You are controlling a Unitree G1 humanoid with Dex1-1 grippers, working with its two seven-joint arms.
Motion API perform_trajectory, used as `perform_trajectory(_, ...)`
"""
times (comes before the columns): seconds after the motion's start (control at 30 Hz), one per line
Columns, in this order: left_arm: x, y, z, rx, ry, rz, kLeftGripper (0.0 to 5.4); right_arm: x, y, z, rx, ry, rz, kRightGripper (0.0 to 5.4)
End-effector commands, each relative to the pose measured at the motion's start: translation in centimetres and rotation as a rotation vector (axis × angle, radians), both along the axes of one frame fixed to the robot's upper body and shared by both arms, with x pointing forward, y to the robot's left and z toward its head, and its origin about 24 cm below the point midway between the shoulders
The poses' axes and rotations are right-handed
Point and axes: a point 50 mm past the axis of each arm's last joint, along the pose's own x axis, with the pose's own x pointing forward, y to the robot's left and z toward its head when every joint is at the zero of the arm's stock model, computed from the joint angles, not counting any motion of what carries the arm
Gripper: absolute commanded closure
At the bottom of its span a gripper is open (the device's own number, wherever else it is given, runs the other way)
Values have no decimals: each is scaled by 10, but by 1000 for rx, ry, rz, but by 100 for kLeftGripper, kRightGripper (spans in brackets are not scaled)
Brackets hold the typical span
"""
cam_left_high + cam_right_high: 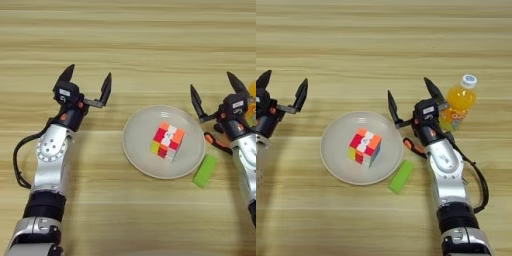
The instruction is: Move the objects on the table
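Your puzzle cube (365, 147) sits inside the pale round plate (336, 160), between both grippers. Your left gripper (86, 82) hovers left of the plate, fingers spread, holding nothing. Your right gripper (412, 100) is spread too, the orange drink bottle (458, 104) apparently just behind it and the green block (401, 177) below-left on the table (381, 40).

Puzzle cube (364, 146) on plate (336, 155), block (401, 177) just right of plate, bottle (457, 104) farther right
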Motion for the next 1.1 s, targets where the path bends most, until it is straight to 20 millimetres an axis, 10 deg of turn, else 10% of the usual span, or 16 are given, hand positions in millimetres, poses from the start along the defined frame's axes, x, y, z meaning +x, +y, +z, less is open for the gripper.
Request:
perform_trajectory(0.03, 2, -2, 4, 3, -33, 15, 0, 4, 0, 3, -4, -16, 3, 2)
perform_trajectory(0.47, 2, 0, 9, 19, -75, 57, 0, 4, 0, 9, 48, -22, 21, 2)
perform_trajectory(1.1, -2, -10, 7, 8, -60, 29, 0, -31, 32, 29, 23, 181, 673, 2)
